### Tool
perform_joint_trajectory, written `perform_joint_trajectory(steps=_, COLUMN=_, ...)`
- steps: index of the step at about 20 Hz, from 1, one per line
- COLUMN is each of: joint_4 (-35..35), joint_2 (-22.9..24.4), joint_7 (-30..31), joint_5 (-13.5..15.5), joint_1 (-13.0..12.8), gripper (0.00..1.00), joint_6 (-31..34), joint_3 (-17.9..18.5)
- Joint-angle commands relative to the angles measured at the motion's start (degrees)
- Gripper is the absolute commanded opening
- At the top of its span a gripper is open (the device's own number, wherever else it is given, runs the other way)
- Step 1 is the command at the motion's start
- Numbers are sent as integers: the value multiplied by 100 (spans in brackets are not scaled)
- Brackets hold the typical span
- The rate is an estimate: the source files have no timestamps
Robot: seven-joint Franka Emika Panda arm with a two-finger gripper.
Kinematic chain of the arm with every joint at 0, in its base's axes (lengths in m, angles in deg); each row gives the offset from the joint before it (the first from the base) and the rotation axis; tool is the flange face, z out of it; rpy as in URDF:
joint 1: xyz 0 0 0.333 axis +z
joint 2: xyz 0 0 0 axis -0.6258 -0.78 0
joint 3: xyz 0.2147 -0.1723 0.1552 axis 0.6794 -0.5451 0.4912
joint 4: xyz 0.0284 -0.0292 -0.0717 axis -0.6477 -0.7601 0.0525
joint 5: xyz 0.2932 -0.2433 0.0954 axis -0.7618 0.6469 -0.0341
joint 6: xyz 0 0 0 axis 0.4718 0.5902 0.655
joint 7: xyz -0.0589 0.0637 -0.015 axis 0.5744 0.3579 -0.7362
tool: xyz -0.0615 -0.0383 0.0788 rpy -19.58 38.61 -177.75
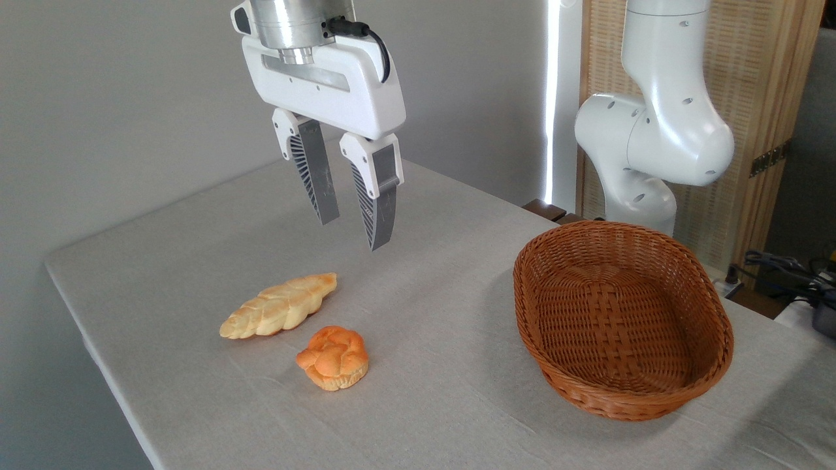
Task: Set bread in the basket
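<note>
Worktop [424, 274]: grey cloth cover, carries all items listed. Arm [659, 124]: white, jointed, base standing behind the far right edge. Basket [712, 307]: oval brown wicker, flared sides, empty, resting on the right half of the worktop, well apart from both breads. Hand [356, 225]: white body with two grey ribbed fingers pointing down, spread with a clear gap between them, nothing held; hangs well above the cloth toward the far left. Loaf [279, 305]: long, pale yellow, braided, lying slantwise on the left; not the task item. Bread [333, 358]: small round orange-golden knotted bun with a paler base, sitting upright on the cloth just in front of the loaf's right end, near it but apparently not touching, left of the basket. Handling, as judged: likely light and slightly yielding, the knotted top lumpy, so a squeeze across the broad middle, above the pale base, should seat best; a hard pinch may dent it or roll it. Position relative to hand: the bun lies below the fingers and nearer the camera, slightly to the left; the loaf lies close by, so a descent should keep clear of it.
</note>
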Motion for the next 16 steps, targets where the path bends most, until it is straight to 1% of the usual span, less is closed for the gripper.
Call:
perform_joint_trajectory(steps=1, joint_4=9, joint_2=18, joint_7=12, joint_5=-34, joint_1=52, gripper=100, joint_6=-93, joint_3=6)
perform_joint_trajectory(steps=9, joint_4=-9, joint_2=53, joint_7=3, joint_5=-25, joint_1=61, gripper=100, joint_6=-112, joint_3=6)
perform_joint_trajectory(steps=13, joint_4=-158, joint_2=79, joint_7=-6, joint_5=2, joint_1=52, gripper=100, joint_6=-174, joint_3=-3)
perform_joint_trajectory(steps=15, joint_4=-324, joint_2=88, joint_7=3, joint_5=63, joint_1=26, gripper=100, joint_6=-418, joint_3=-64)
perform_joint_trajectory(steps=16, joint_4=-499, joint_2=149, joint_7=20, joint_5=63, joint_1=-35, gripper=100, joint_6=-611, joint_3=-82)
